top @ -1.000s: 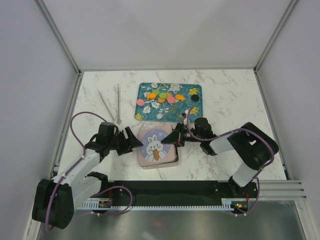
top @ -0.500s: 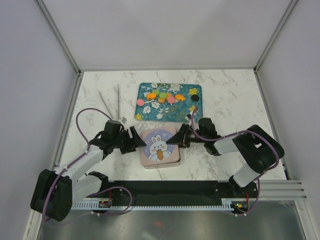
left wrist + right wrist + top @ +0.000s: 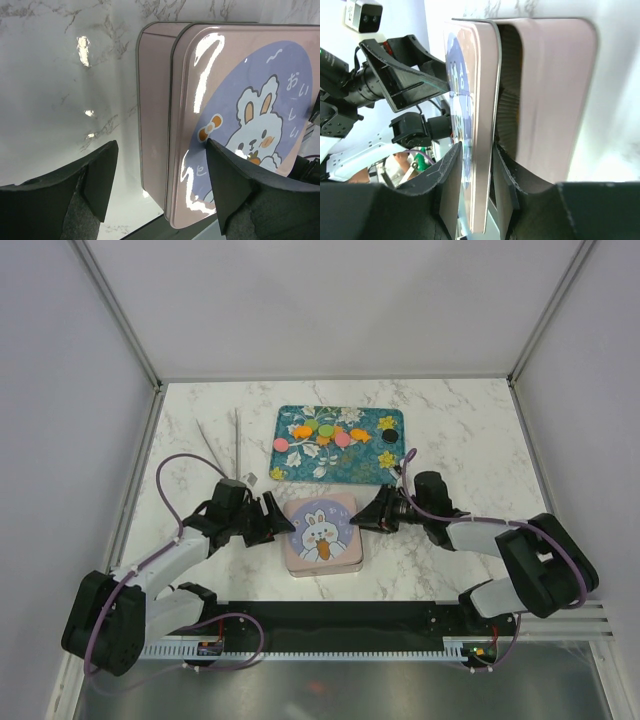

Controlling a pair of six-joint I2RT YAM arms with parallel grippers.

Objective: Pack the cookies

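Status: opening step, by my judgement. None of the cookies (image 3: 320, 432) is packed.

Right gripper (image 3: 383, 512): the jaws are nearly closed, pinching the right rim of the bunny lid (image 3: 320, 528) between them. The right wrist view shows the lid sitting off the tin base (image 3: 545, 100) on my side, with ribbed dark paper cups (image 3: 509, 95) visible in the gap.

Left gripper (image 3: 272, 522): the jaws are spread wide at the tin's left side and hold nothing. One finger is over bare marble and the other over the lid's printed face.

Location: the tin stands at the middle of the table (image 3: 460, 430), toward the near edge. The cookies lie on the floral tray (image 3: 350, 465) just beyond it toward the far edge, mostly clustered on the tray's left half. One black cookie (image 3: 390, 436) sits apart near the tray's right end.

Risks:
- My hold is on a thin rim only — the glossy lid could slip out or twist if I lift fast.
- The base is unrestrained. If the lid binds on the left, the whole tin may drag or tip and spill the cups.
- A lid carried toward the far edge could strike the tray and scatter the cookies.

Surroundings: metal tongs (image 3: 237, 445) lie toward the left edge, well apart from the tin. My own left fingers stand close beside the lid — a leftward slide would meet them.
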